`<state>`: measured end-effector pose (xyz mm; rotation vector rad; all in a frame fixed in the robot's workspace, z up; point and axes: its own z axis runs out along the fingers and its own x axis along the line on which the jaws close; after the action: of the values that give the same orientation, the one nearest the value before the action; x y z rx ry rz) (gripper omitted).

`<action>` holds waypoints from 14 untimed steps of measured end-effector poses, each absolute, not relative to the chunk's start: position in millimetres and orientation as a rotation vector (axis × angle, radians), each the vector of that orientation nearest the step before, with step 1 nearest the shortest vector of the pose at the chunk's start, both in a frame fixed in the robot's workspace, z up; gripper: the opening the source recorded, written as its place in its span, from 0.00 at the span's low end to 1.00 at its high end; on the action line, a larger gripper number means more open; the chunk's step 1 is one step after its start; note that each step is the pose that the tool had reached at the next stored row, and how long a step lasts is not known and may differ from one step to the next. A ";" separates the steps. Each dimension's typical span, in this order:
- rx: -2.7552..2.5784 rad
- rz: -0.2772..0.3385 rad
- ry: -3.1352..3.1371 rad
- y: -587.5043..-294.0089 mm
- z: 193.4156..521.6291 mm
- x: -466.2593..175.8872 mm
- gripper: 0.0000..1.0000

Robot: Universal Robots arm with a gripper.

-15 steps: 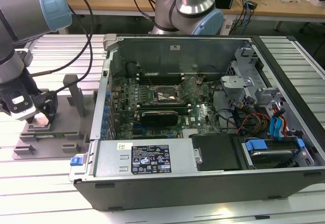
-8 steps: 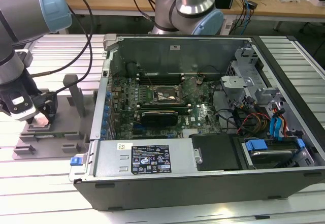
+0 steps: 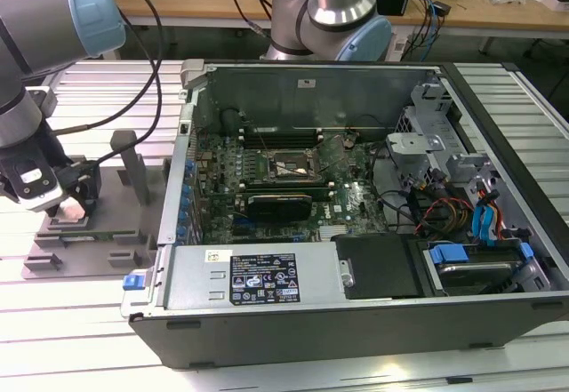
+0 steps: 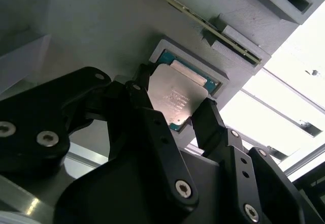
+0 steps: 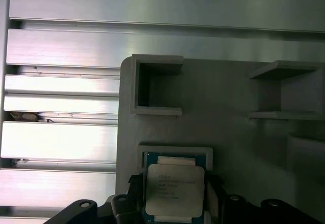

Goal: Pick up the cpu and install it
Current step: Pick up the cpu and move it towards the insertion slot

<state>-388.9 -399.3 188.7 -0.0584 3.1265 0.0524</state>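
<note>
One arm comes down at the exterior view's left. You see its gripper (image 3: 68, 207) low over the grey fixture plate (image 3: 89, 266), near the plate's edge on that same side. The open computer case (image 3: 267, 276) sits just beside the plate on the slatted table (image 3: 71, 339). Its socket (image 3: 284, 168) on the motherboard is well apart from the gripper.

In the second wrist view, the cpu (image 4: 175, 97) lies silver top up in the plate's framed recess (image 4: 165, 46). The black fingers (image 4: 138, 89) are closed against two opposite edges of it, so you have the chip pinched.

In the first wrist view, the cpu (image 5: 175, 186) sits in that recess (image 5: 175, 149), close to the plate's edge that borders the table slats (image 5: 61, 142).
</note>
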 end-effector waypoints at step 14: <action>-0.058 0.052 3.127 -399.3 191.4 -388.9 0.55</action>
<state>-388.9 -399.3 191.4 -0.0584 3.1266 0.0524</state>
